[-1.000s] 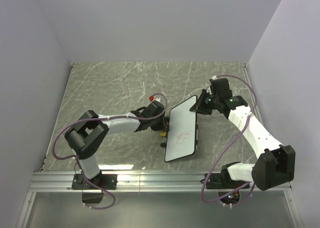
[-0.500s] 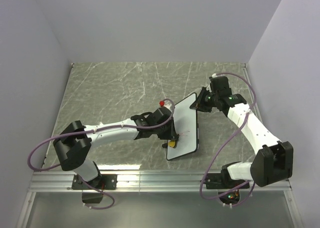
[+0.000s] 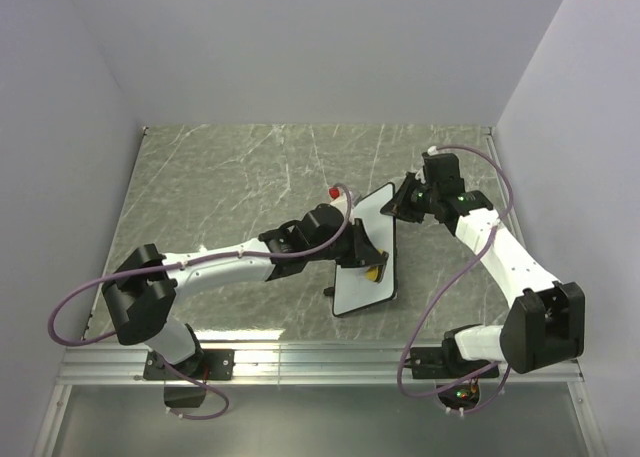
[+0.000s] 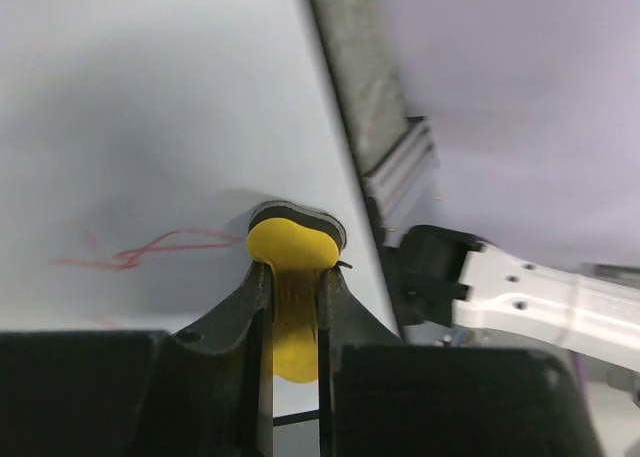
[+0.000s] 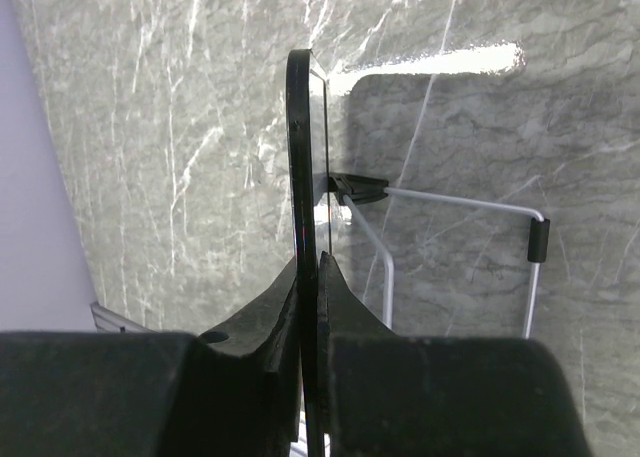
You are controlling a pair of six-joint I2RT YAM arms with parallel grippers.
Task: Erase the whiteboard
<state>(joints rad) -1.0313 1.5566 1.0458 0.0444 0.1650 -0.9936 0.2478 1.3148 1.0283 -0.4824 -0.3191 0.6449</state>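
The whiteboard [image 3: 368, 252] stands tilted near the table's middle, white with a thin black rim. My right gripper [image 3: 404, 203] is shut on its far top edge; in the right wrist view the board's rim [image 5: 299, 147] runs edge-on between the jaws of the gripper [image 5: 311, 267]. My left gripper [image 3: 366, 264] is shut on a small yellow eraser [image 3: 374, 273] pressed against the board's face. In the left wrist view the eraser [image 4: 291, 249] sits at the gripper's [image 4: 294, 277] tips on the white board [image 4: 150, 127], with red scribbles [image 4: 150, 252] to its left.
The grey marbled table [image 3: 220, 177] spreads around the board. A white wire stand [image 5: 470, 237] props the board from behind. Purple-grey walls close the left, back and right sides. An aluminium rail [image 3: 320, 362] runs along the near edge.
My left gripper has swept the eraser rightward across the board's lower face, from the left edge to near the right edge. The red scribbles in the top view are now hidden under my left arm. The right gripper keeps holding the board.
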